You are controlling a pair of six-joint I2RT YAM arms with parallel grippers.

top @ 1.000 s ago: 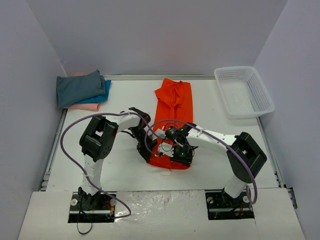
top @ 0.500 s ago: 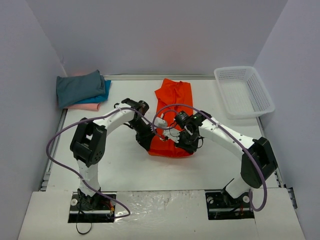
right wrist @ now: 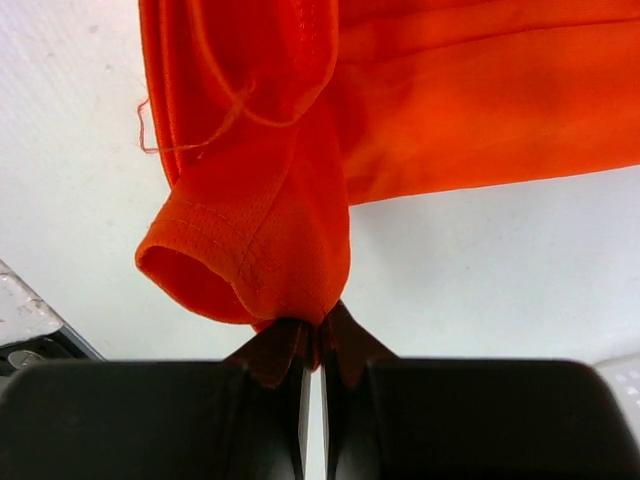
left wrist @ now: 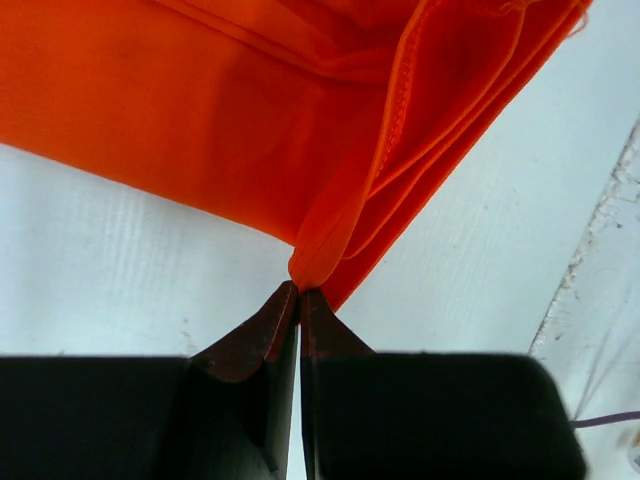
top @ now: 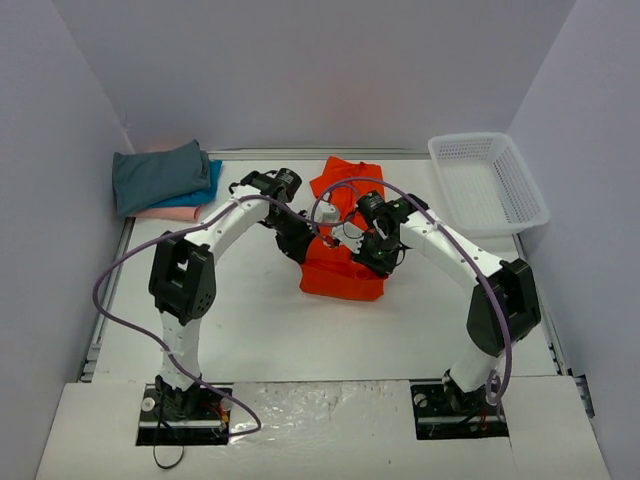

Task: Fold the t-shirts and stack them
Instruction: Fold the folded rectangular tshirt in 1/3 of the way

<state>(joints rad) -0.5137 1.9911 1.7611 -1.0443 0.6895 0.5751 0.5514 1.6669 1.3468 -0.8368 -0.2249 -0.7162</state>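
Observation:
The bright orange t-shirt (top: 343, 277) lies mid-table, its near end lifted and doubled back over itself. My left gripper (top: 303, 248) holds its left edge and my right gripper (top: 377, 260) holds its right edge. In the left wrist view the left gripper (left wrist: 298, 292) is shut on a pinch of orange t-shirt (left wrist: 250, 110). In the right wrist view the right gripper (right wrist: 320, 327) is shut on a hemmed corner of the orange t-shirt (right wrist: 290, 210). Folded t-shirts are stacked at the back left: dark grey-teal (top: 157, 176) on top, bright blue (top: 208, 186) and pale pink (top: 170, 212) beneath.
A white mesh basket (top: 487, 184) stands at the back right, with nothing in it. Grey walls close in the table (top: 250, 330) on three sides. Purple cables loop from both arms over the shirt area.
Both grippers have carried the orange t-shirt's near end away from the arm bases toward the back, so the shirt now folds over itself and looks shorter.

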